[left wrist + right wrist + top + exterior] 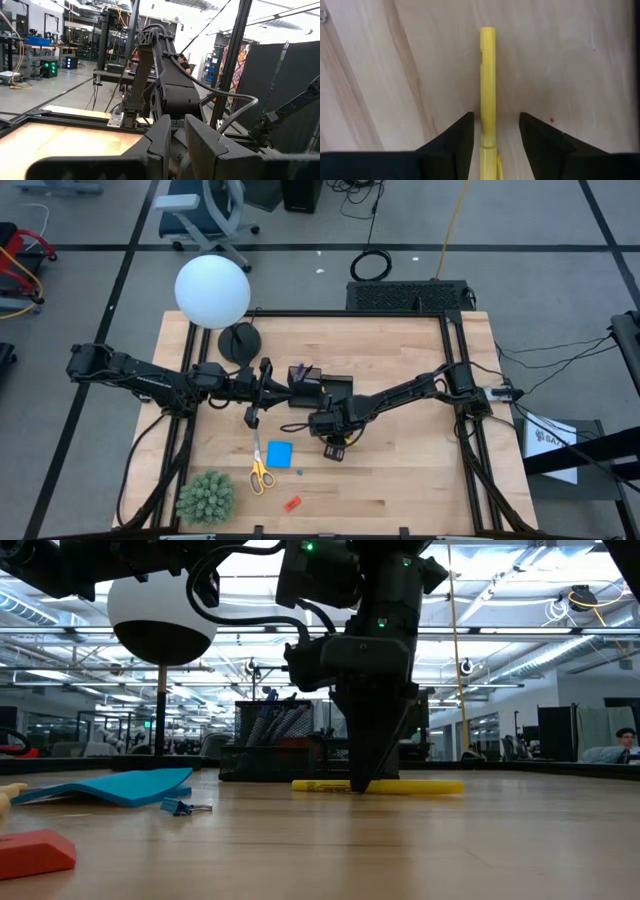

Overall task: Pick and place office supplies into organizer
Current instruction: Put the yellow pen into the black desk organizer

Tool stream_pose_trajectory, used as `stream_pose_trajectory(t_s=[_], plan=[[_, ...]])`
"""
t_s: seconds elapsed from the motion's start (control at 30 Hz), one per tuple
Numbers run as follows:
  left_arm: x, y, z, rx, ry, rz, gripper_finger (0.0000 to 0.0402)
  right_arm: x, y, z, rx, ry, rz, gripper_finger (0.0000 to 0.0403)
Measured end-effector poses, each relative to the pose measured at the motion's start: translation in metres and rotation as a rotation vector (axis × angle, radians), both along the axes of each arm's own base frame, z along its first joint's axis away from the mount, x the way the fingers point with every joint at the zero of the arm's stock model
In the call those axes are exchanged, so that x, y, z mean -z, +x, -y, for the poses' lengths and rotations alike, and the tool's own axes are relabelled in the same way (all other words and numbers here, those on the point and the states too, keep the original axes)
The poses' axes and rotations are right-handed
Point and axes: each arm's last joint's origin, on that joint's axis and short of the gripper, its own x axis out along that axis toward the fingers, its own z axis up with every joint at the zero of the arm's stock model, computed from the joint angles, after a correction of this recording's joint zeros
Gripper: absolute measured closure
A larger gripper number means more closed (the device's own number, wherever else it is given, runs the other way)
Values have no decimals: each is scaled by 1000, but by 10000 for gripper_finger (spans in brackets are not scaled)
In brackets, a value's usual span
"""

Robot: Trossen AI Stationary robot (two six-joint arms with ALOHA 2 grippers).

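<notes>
A yellow pen (488,85) lies flat on the wooden table (420,470), also seen in the low view (420,786). My right gripper (496,130) points down over it, open, one finger on each side of the pen's barrel with a gap on both sides, tips near the table (360,783). My left gripper (177,125) hovers level beside the black organizer (325,388), fingers close together, holding nothing. The organizer (270,745) has pens standing in it. Yellow-handled scissors (260,470), a blue note pad (279,454) and a red piece (292,503) lie on the table.
A green spiky plant (207,497) stands at the near left corner. A white globe lamp (212,290) with its round black base (240,340) stands at the far left. A small clip (185,807) lies by the note pad (110,787). Bare wood shows on the table's right half.
</notes>
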Motion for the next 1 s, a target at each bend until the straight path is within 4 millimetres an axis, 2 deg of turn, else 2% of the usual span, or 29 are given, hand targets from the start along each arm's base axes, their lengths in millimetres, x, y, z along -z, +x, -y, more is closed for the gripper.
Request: stream_pose_trajectory(t_s=[0.3,0.8,1.0], plan=[[0,0,0,0,0,0,339,1,-1,-2,14,0,-6,284],[0,0,0,0,0,0,339,2,-1,-3,7,5,-11,372],[0,0,0,0,0,0,339,2,-1,-3,7,6,-12,375]])
